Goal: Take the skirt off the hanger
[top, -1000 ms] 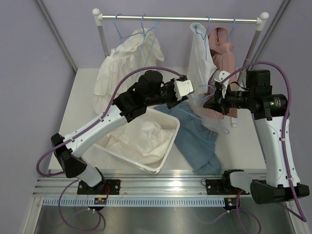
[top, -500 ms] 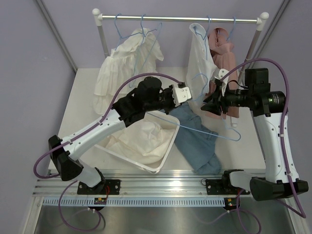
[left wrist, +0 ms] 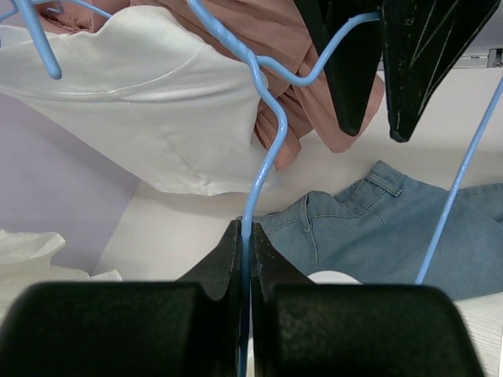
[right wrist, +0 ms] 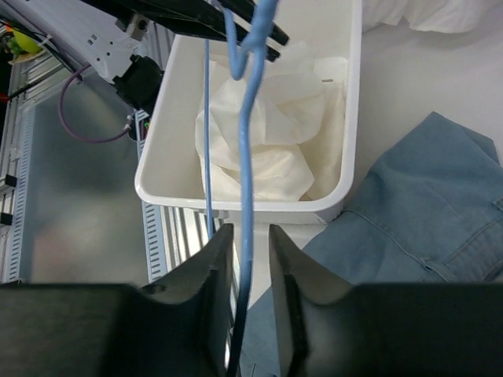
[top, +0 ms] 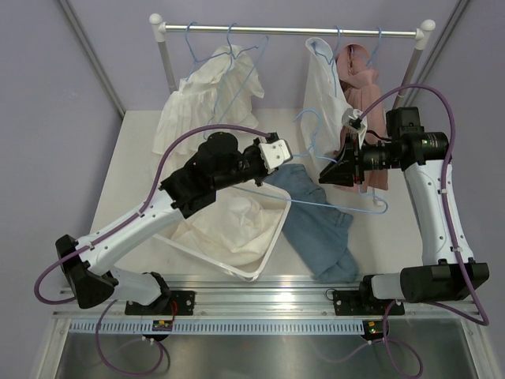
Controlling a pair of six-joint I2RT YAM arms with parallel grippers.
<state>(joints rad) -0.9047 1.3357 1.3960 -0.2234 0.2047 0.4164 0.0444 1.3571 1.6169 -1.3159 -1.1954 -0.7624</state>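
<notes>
My left fingers (left wrist: 214,271) are pressed together and my right fingers (right wrist: 206,275) are spread over the white table (top: 134,185). There the blue denim skirt (top: 316,229) lies free. My left pinches the thin blue wire hanger (left wrist: 267,157), which could snag the waistband if it dips.

Both arms, left arm (top: 150,213) and right arm (top: 430,213), have white links, chunky black joints and purple cables (top: 207,129), with black bases bolted on the slotted aluminium rail (top: 260,298). The fingers (right wrist: 102,330) are matte black.
</notes>
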